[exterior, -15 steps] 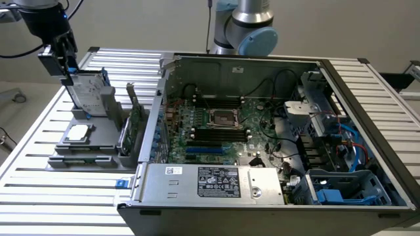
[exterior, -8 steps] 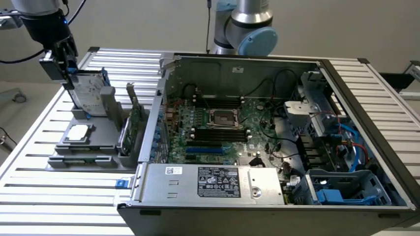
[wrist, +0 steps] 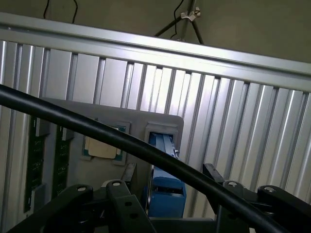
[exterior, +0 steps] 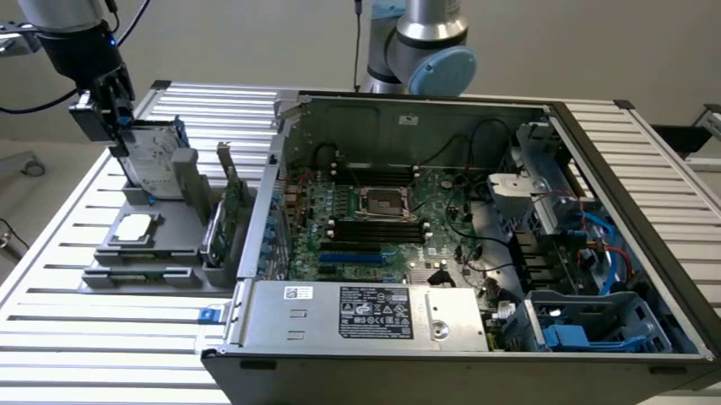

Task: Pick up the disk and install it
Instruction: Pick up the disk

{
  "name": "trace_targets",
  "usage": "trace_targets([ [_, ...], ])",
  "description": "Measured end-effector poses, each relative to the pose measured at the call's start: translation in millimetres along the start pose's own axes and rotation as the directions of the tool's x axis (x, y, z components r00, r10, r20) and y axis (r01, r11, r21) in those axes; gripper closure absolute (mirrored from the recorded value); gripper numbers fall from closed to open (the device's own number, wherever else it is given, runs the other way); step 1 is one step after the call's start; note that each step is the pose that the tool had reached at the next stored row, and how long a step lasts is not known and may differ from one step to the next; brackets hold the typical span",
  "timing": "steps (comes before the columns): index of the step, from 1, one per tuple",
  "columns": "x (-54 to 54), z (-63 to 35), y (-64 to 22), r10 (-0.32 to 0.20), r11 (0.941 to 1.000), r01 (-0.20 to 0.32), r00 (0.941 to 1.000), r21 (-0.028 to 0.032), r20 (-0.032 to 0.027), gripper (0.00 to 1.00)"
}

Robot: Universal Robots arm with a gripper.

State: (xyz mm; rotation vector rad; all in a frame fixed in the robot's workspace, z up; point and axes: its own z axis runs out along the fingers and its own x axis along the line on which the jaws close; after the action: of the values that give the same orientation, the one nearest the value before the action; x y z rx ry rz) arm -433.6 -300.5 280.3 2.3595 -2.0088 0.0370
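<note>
The disk (exterior: 155, 159) stands upright on its edge in a slot of a grey holder (exterior: 144, 199) at the exterior view's left, on the slatted aluminium desk (exterior: 67, 337) just beside the open computer case (exterior: 451, 381). Its silver face and blue carrier frame both show there, and in the wrist view the blue frame (wrist: 163, 145) is seen edge-on, rising out of the grey slot. The arm's fingers (exterior: 115, 111) hang right at the disk's upper corner on the side away from the case. They are spread wide, and in the wrist view the black linkages sit well apart on either side of the blue edge. They seem to straddle the disk without pressing on it, though the angle is too poor to say for certain whether a pad touches it. A black cable (wrist: 146, 151) crosses the wrist view in front of the holder. On the same grey holder, nearer the camera in the exterior view, a small square silver chip (exterior: 135, 226) lies flat in its tray, and a thin green circuit card (exterior: 232, 201) stands upright between the holder and the case wall. Inside the case lie the motherboard (exterior: 372, 215), a silver power supply (exterior: 360, 314) along the near wall, and a blue drive cage (exterior: 597, 325) in the corner at the exterior view's right.
</note>
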Motion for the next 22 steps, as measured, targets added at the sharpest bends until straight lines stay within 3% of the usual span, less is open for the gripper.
trace_targets([
  [3,-0.1,0.0,0.3,0.002,1.0000,-0.002,1.0000,0.0001,0.0016,0.35],
  [9,2.0,0.1,1.1,0.008,1.0000,-0.008,0.9999,0.0022,0.0145,0.35],
  [18,5.8,0.3,1.7,0.020,0.9998,-0.020,0.9994,0.0037,0.0282,0.35],
  [22,6.0,0.3,1.8,0.027,0.9996,-0.027,0.9991,0.0037,0.0315,0.44],
])
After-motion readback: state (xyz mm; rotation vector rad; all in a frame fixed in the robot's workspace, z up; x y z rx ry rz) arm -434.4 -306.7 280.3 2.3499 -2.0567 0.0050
